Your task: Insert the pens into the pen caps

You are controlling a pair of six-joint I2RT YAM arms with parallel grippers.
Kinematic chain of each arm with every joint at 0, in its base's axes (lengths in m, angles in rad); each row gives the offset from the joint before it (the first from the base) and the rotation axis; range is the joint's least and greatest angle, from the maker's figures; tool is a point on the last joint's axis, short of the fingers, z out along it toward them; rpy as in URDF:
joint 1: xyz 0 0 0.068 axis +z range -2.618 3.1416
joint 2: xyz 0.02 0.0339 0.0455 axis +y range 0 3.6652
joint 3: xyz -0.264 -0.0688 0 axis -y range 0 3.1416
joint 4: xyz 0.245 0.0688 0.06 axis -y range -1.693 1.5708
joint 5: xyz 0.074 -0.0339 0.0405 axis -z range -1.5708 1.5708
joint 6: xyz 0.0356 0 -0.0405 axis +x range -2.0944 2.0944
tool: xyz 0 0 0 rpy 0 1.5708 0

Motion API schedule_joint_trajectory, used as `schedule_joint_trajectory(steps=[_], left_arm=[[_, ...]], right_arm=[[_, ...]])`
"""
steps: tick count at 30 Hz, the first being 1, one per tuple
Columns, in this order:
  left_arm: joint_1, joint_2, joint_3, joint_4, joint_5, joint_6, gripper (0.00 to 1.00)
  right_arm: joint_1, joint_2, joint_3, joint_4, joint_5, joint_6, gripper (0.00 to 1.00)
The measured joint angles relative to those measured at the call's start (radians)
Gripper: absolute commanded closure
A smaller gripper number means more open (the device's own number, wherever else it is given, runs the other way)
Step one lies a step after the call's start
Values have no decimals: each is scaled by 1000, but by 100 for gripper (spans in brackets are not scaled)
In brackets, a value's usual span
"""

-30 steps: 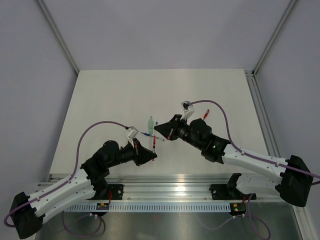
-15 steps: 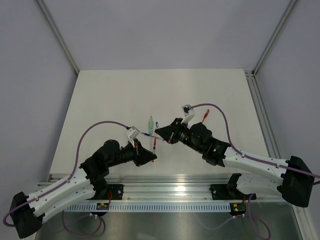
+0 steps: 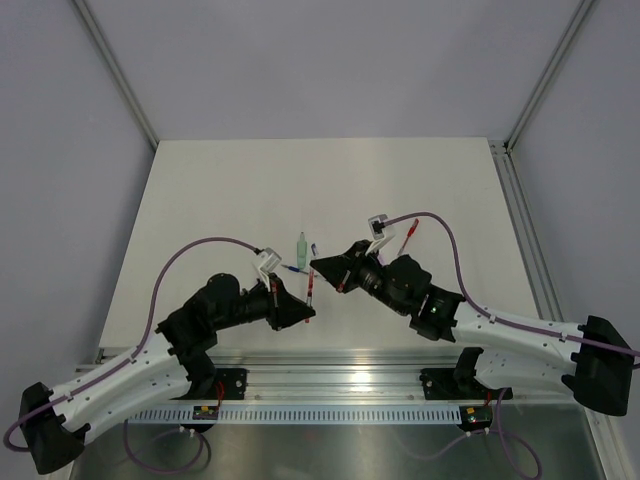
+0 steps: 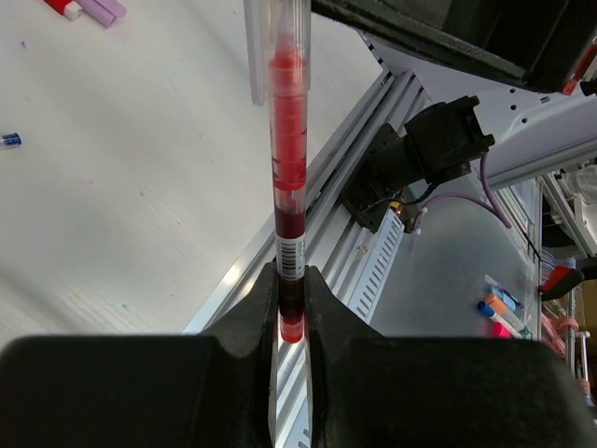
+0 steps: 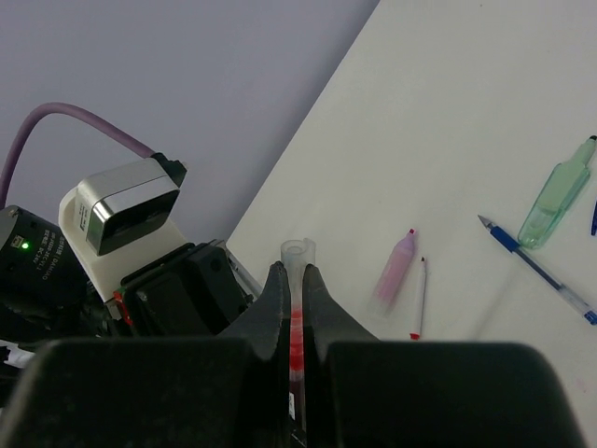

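White desk [image 3: 200, 200] spreads beneath both arms, which meet over its near middle. There the left hand [image 4: 291, 285] pinches the red pen [image 4: 287, 159] by its tail, long axis reaching away beside the right hand [image 5: 297, 280], itself clamped on a clear, red-cored cap [image 5: 298, 250]. Overhead, pen and cap sit in line, the pen's end inside the cap.

Even, bright, diffuse light — soft faint shadows; wrist views blurred up close — foreground dark.
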Motion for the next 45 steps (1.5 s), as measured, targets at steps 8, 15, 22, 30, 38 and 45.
schedule_joint_trajectory(steps=[8,15,22,30,38,45], left_arm=[[-8,6,97,-133,11,32,100],[-14,2,190,-298,15,82,100],[-15,-4,263,-447,2,116,100],[-10,-9,316,-539,-35,155,100],[33,-17,341,-486,-132,162,100],[37,-26,321,-163,-130,141,100]], right_arm=[[66,-39,1,-6,87,-23,100],[150,-27,14,-3,189,-18,100],[225,34,63,13,278,-17,100],[249,69,74,45,322,3,100],[304,128,86,-73,316,16,100],[348,116,81,-323,240,15,100]])
